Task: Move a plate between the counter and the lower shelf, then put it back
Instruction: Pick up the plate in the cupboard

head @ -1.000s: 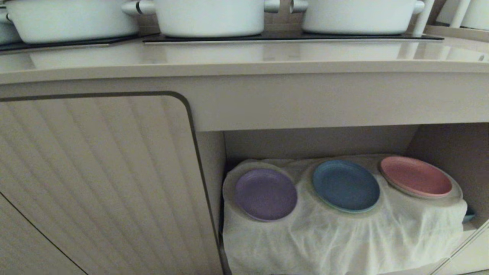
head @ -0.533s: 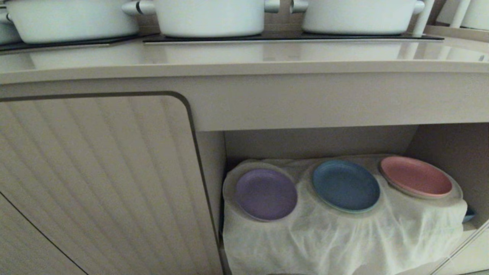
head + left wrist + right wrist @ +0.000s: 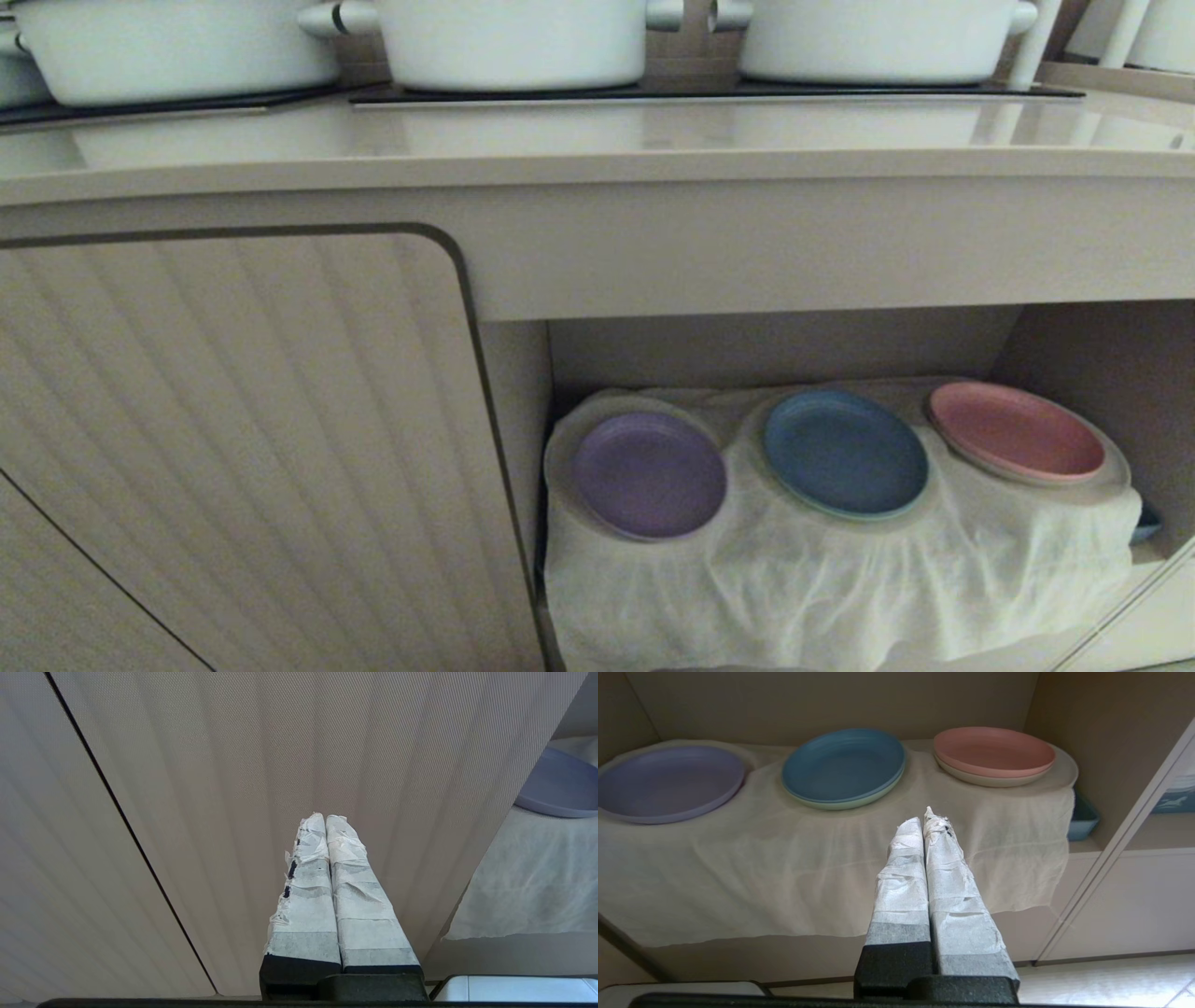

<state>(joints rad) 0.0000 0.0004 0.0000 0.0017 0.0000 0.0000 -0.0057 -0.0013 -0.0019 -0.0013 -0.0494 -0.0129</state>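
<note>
A kitchen: white lidless cooking pots (image 3: 512, 42) stand on black hob panels (image 3: 709, 91) set in a glossy beige worktop (image 3: 597, 140). Below are a ribbed cabinet door (image 3: 233, 439) and an open shelf (image 3: 784, 345) holding coloured plates (image 3: 845, 455) on cloth (image 3: 840, 588).

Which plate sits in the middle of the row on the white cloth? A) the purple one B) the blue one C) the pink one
B: on the lower shelf, the blue plate lies on the cloth between the plate, which is purple, and the pink plate.
</note>
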